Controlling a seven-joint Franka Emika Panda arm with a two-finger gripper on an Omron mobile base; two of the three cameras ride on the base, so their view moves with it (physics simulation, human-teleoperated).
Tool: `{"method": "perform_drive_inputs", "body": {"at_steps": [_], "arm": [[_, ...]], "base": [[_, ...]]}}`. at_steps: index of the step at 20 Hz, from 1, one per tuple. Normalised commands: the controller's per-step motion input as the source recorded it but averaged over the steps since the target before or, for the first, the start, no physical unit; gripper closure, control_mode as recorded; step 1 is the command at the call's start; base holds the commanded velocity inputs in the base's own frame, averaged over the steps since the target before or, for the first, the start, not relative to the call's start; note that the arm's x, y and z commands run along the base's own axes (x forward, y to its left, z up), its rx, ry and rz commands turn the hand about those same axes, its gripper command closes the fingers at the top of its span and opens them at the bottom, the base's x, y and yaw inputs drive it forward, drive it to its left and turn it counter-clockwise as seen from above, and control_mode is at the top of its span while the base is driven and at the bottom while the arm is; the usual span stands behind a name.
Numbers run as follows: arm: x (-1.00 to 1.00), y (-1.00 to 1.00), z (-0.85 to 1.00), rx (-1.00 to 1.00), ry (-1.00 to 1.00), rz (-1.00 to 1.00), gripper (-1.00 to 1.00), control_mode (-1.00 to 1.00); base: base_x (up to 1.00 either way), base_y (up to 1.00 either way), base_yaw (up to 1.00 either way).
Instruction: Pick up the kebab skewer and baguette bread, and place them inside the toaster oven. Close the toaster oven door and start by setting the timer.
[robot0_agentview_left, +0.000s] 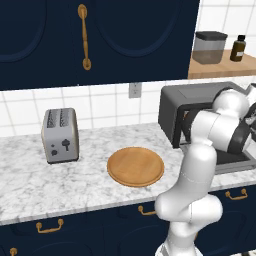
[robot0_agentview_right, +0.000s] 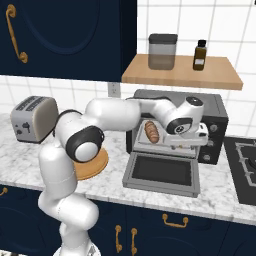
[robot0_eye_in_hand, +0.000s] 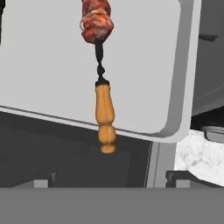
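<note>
While the kebab skewer (robot0_eye_in_hand: 100, 78) lies on the light grey tray (robot0_eye_in_hand: 52, 65) inside the toaster oven (robot0_agentview_right: 175, 125), its wooden handle pokes out past the tray's near edge, over the dark glass of the toaster oven door (robot0_agentview_right: 161, 172) — red-brown meat shows at the skewer's far end in the hand view. The baguette bread (robot0_agentview_right: 151, 132) sits in the oven too, toward the left of the cavity. The door is dropped fully open, lying flat toward the near side of the counter. The gripper (robot0_agentview_right: 186, 140) hangs at the oven's mouth, above the open door; whether its fingers are spread or pressed together I cannot tell. Left of the oven rests a round wooden board (robot0_agentview_left: 135, 166), and farther left a silver toaster (robot0_agentview_left: 60, 135) — all on the marble counter (robot0_agentview_left: 30, 180).
</note>
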Motion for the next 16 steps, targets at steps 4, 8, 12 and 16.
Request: {"method": "perform_drive_inputs", "body": {"at_steps": [4,8,12,16], "arm": [[-0.64,0.14,-0.18,0.00,0.00,-0.29,-1.00,-1.00],[-0.31,0.25,-0.37,0.00,0.00,-0.42,-1.00,-1.00],[0.07,-0.12,-0.13,0.00,0.04,-0.39,-1.00,-1.00],[0.00,0.04,-0.29,0.00,0.00,-0.34,-1.00,-1.00]], "base": [[0.00,0.00,0.00],[0.00,0.00,0.00],[0.00,0.00,0.00],[0.00,0.00,0.00]]}}
